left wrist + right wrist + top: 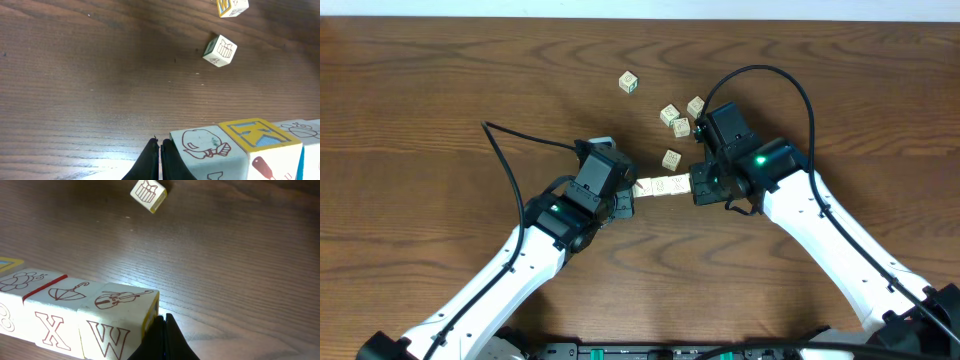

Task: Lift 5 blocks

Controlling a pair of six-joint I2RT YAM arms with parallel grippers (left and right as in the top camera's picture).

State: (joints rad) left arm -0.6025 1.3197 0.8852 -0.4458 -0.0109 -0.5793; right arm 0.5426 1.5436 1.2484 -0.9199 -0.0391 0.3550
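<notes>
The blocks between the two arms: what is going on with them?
The two arms squeeze a short row of blocks between them. The shut left gripper presses one end, the shut right gripper the other. The row is off the table. Five loose blocks lie further back.

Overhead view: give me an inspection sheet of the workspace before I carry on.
Surface: wooden table, bare brown grain.
Job's things: row of blocks end to end between the tools; five loose blocks scattered beyond it.
Clutter: nothing seen.
Grippers: left tool and right tool both shut, one at each end of the row.
Cables: black cable trails from the left arm; second cable loops above the right arm.
Surroundings: pale strip past the far edge.
</notes>
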